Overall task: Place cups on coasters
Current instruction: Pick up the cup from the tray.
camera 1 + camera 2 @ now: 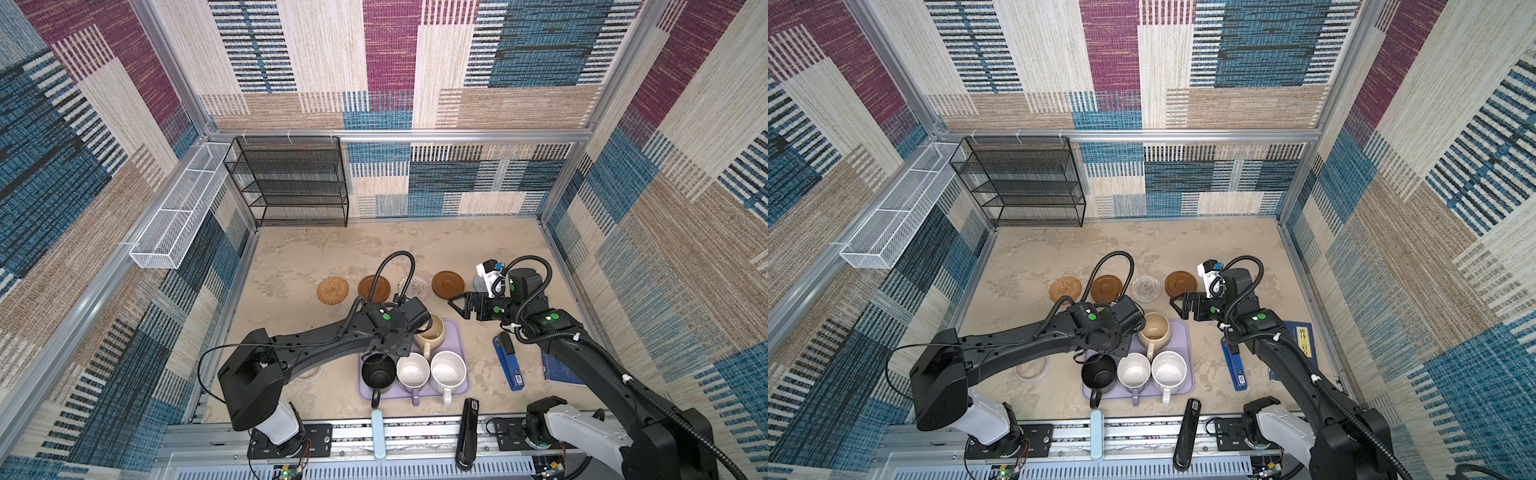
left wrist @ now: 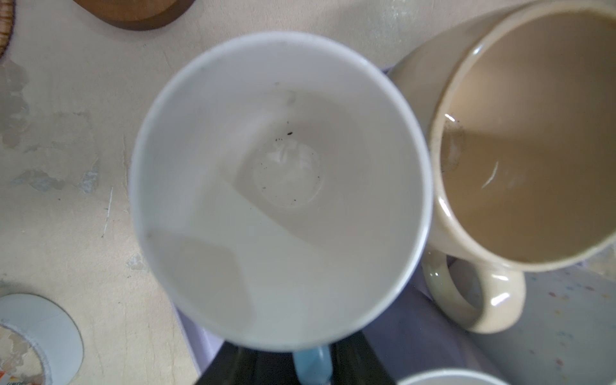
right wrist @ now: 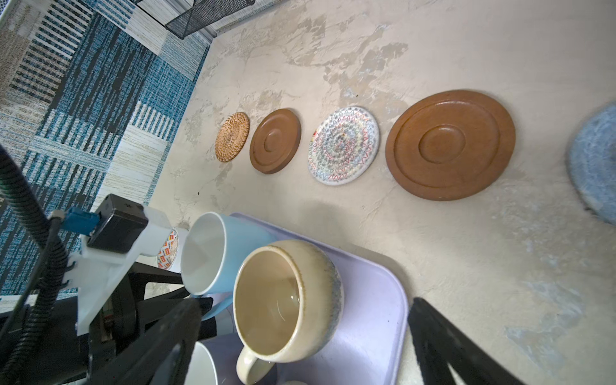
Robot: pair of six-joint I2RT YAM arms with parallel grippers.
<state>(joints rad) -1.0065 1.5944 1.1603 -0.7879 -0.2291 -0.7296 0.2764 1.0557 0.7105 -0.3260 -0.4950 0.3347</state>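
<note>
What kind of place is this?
Probably a robot test cell, not a home: left arm and right arm on a front rail, aluminium-framed walls clad in patterned carpet, mugs on a tray near a row of coasters.

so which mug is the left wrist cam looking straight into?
The light blue mug: white inside, blue handle, filling that view. The beige mug beside it shows only partly and is tan inside.

Overhead pair; wrists seemingly near cups [image 2: 280, 186].
</note>
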